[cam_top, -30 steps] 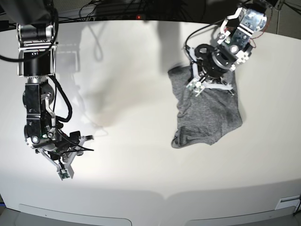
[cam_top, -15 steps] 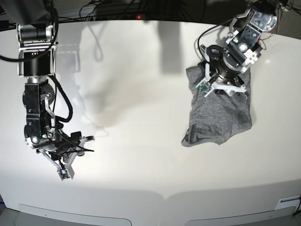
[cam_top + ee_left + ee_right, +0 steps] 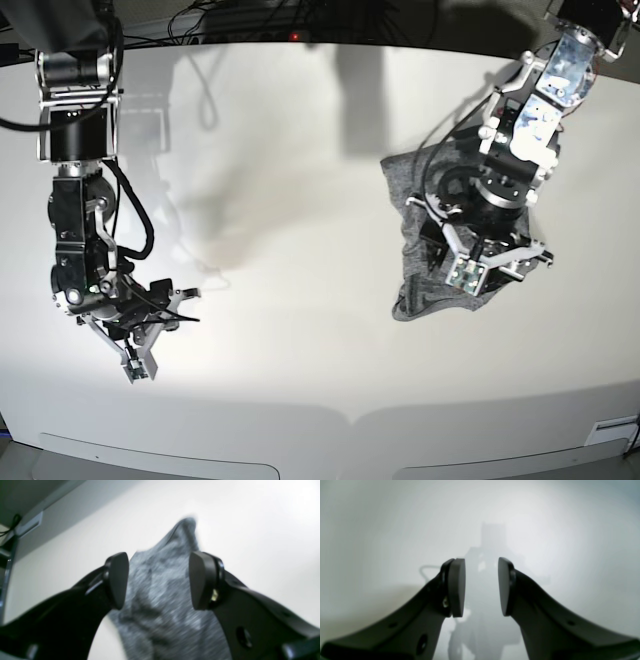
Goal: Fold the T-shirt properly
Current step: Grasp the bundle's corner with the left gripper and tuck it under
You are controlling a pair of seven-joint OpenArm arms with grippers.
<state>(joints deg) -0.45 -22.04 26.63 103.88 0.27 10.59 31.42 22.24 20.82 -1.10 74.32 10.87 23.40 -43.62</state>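
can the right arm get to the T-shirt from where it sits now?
Probably not without a long reach. The right hand sits open over bare table at the far side from the T-shirt; nothing blocks the way, but the left hand hovers over it.

T-shirt (image 3: 415, 250): heather-grey knit, plain, no print | state: bunched and rumpled, not laid flat | pose: lying in a narrow heap, one end tapering to a point in the left wrist view (image 3: 162, 592) | place: on the white surface, base view's right half, partly hidden by the arm above it
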